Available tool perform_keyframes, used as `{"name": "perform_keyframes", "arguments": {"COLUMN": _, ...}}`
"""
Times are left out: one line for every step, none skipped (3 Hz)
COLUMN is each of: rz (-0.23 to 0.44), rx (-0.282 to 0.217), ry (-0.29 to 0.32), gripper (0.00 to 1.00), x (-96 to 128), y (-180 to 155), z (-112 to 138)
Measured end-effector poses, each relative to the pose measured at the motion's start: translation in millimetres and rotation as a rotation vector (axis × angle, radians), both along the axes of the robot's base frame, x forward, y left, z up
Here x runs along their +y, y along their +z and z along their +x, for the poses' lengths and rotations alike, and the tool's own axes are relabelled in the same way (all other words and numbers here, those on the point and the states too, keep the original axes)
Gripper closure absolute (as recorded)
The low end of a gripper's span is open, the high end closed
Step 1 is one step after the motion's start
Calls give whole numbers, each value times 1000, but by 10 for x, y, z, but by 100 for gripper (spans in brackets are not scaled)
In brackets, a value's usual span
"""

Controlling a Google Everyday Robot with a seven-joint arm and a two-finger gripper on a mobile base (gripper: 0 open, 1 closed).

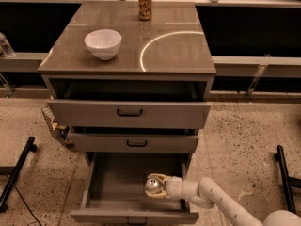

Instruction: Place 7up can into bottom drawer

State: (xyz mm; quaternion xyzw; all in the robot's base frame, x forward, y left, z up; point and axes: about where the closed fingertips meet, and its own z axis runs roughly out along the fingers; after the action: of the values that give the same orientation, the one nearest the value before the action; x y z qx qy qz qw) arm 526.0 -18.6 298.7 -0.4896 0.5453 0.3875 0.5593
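Robot test lab. Speckled stone floor (244, 140); grey drawer cabinet (129, 114) with glossy worktop (178, 55); black equipment legs (16, 173) either side. Robot arm (211, 197), its pincer (152, 187) inside the bottom drawer (117, 182), clasping the 7up can (153, 183).

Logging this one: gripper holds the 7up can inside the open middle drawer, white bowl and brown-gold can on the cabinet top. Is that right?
One detail is off: the drawer. The camera view shows the gripper holding the 7up can inside the open bottom drawer, the lowest one. The white bowl and brown-gold can are on the cabinet top, as stated.
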Motion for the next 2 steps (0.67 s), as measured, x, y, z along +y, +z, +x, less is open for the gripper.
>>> {"name": "perform_keyframes", "arguments": {"rz": 12, "rx": 14, "ry": -22, "gripper": 100, "x": 11, "y": -68, "z": 7}}
{"name": "perform_keyframes", "arguments": {"rz": 28, "rx": 3, "ry": -36, "gripper": 100, "x": 114, "y": -158, "z": 153}}
